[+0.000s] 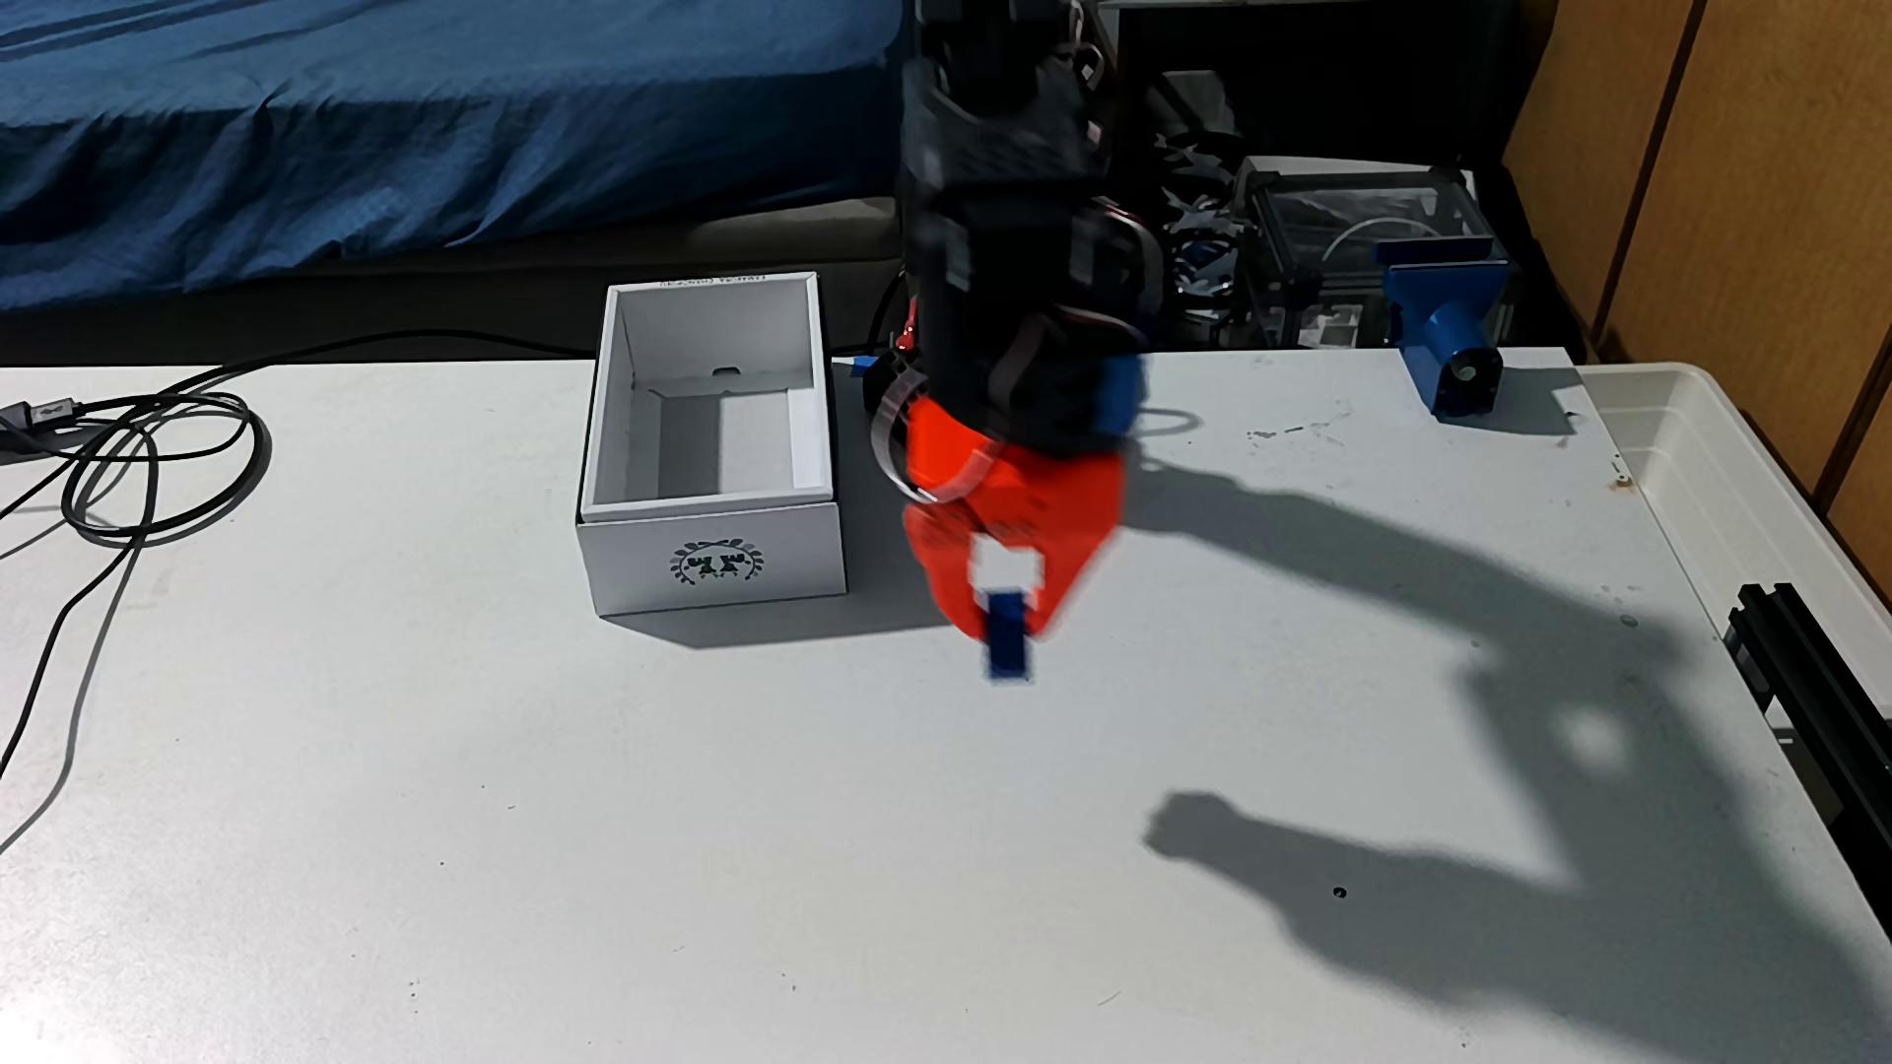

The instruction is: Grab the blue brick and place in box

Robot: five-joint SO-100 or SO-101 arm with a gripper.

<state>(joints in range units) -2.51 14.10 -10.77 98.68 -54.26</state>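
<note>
In the fixed view my orange gripper (1006, 626) hangs above the white table, shut on the small blue brick (1009, 645), which sticks out below the fingertips on end. The arm above it is black with a blue patch and looks motion-blurred. The white box (712, 558), open on top and empty, with a dark wreath emblem on its near wall, stands just left of the gripper, a short gap away. The gripper's shadow falls far right on the table, so the brick is off the surface.
Black cables (154, 460) coil at the table's left edge. A blue clamp-like device (1449, 338) sits at the back right, a translucent white tub (1740, 460) beyond the right edge, and a black rail (1812, 675) at the right. A blue bedcover lies behind.
</note>
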